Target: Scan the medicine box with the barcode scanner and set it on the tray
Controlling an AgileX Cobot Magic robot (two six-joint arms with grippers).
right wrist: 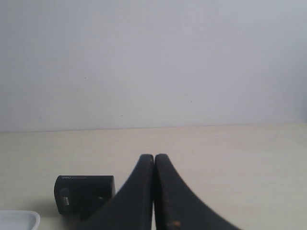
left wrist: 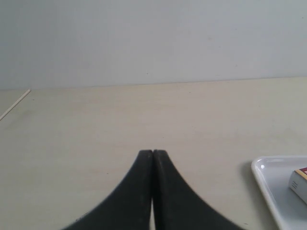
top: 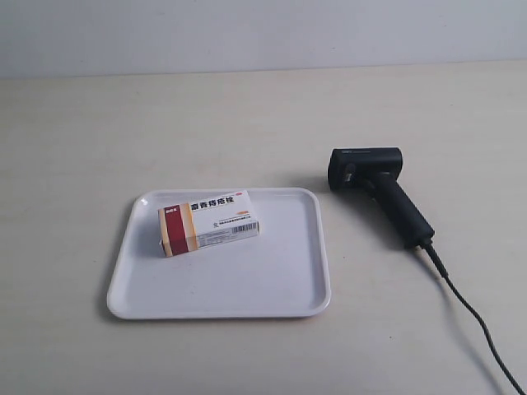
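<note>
I saw the medicine box (top: 209, 222) lying lengthwise across the tray (top: 280, 288), nearer my left gripper (left wrist: 152, 152) (both grippers' jaws pressed together, empty).

The table (top: 247, 115) is a pale cream surface with a faint wood grain, and it stretches away ahead of both pincers to a plain grey-white wall (top: 263, 33). In the left wrist view a thin, light-coloured edge line (left wrist: 14, 105) crosses the table, ahead of the left pincer (left wrist: 153, 152) and off to one side.
</note>
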